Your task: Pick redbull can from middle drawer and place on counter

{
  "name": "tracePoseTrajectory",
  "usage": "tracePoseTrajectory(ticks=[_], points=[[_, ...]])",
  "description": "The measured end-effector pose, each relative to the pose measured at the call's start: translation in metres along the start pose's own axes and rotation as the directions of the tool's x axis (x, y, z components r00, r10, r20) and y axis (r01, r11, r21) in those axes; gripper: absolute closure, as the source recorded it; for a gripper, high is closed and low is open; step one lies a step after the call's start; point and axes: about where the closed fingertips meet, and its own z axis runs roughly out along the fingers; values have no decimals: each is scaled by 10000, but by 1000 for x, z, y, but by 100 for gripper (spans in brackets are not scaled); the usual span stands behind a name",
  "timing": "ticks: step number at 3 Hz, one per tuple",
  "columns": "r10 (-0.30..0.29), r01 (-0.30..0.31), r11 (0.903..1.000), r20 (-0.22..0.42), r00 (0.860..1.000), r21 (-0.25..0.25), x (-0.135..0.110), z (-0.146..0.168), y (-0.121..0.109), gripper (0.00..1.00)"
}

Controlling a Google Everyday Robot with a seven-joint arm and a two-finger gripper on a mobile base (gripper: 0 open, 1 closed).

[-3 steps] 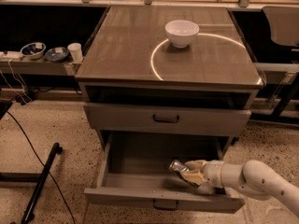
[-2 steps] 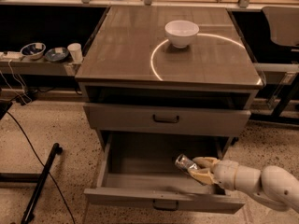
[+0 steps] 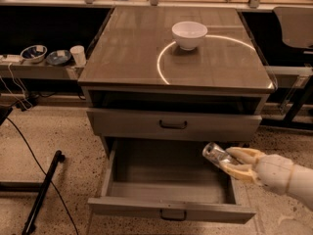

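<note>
The redbull can (image 3: 214, 153) is a slim silver can, tilted, held above the right side of the open middle drawer (image 3: 171, 180). My gripper (image 3: 234, 163) comes in from the lower right and is shut on the can, one cream finger above it and one below. The drawer's inside looks bare. The counter (image 3: 132, 53) is the glossy grey-brown cabinet top with a bright circular light arc, well above the gripper.
A white bowl (image 3: 189, 35) stands on the counter at the back centre. The drawer above (image 3: 173, 124) is shut. A side shelf at left holds small bowls (image 3: 33, 53) and a cup (image 3: 78, 55). A black stand and cable (image 3: 41, 192) lie on the floor at left.
My gripper has lifted the can out of the drawer's floor and moved it up and to the right, now near the drawer's right side.
</note>
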Motion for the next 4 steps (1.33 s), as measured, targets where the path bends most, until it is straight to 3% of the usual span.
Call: tracePoseTrajectory(ticks=[1,2,3,4], points=[[-826,823,9966,-283,9962,-102,-68,-33,-31,100],[-1719,1702,9851,-1037,9796,-250,-142,-45,-66,100],[-2285,2302,9730,-2105,9505,-169,-205,-45,-106,100],[-2301,2383,9711,-3030,9248,-103,-243,-31,-146,100]])
